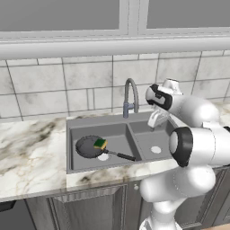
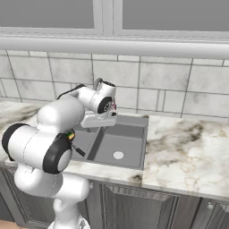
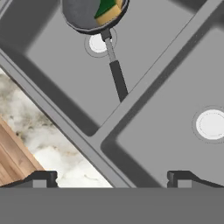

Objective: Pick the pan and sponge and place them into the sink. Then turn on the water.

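Note:
The dark pan (image 1: 87, 147) lies in the left basin of the grey sink (image 1: 92, 120), its black handle (image 1: 123, 156) pointing toward the divider. The green and yellow sponge (image 1: 100, 143) rests on the pan's right side. My gripper (image 1: 157, 120) hangs open and empty above the back of the right basin, to the right of the arched faucet (image 1: 130, 96). No water runs. In the hand view the pan (image 3: 83, 15) with the sponge (image 3: 107, 11) is at the top, and the fingertips (image 3: 41, 179) stand wide apart over the sink's front rim (image 3: 65, 127). In the right base view the gripper (image 2: 100, 120) hovers over the sink (image 2: 134, 120).
Marble counter (image 1: 27, 152) runs on both sides of the sink, with a tiled wall (image 1: 54, 85) behind and cabinet fronts (image 1: 90, 206) below. Each basin has a pale round drain (image 3: 211, 124). My own arm's elbow (image 1: 193, 146) bulks over the sink's right end.

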You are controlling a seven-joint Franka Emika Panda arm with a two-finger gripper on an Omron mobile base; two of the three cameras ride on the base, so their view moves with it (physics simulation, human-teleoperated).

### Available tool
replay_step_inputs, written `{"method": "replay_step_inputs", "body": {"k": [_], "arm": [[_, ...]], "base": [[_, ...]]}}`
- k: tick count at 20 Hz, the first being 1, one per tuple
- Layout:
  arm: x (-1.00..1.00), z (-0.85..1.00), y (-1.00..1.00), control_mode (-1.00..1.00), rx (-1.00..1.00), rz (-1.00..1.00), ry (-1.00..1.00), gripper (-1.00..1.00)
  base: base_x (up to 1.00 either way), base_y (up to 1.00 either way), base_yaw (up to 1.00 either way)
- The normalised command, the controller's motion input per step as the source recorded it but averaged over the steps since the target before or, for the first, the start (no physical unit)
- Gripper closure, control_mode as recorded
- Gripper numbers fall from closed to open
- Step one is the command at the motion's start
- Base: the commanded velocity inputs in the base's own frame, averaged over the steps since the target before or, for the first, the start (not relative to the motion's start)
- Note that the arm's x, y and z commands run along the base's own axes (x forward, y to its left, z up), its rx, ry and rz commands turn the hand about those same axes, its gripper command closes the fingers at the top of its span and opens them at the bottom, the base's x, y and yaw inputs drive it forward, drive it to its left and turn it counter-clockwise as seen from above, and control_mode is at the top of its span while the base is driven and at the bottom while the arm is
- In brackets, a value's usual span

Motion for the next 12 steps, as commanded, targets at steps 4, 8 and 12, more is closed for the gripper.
{"method": "replay_step_inputs", "body": {"k": [4, 8, 12], "arm": [[0.20, 0.13, -0.30, -1.00, 0.00, -0.01, -0.04, -1.00], [0.23, 0.13, -0.27, -1.00, 0.00, 0.00, -0.06, -1.00], [0.29, 0.06, -0.16, -1.00, 0.00, -0.01, -0.07, -1.00]], "base": [[0.00, 0.00, 0.00], [0.00, 0.00, 0.00], [0.00, 0.00, 0.00]]}}
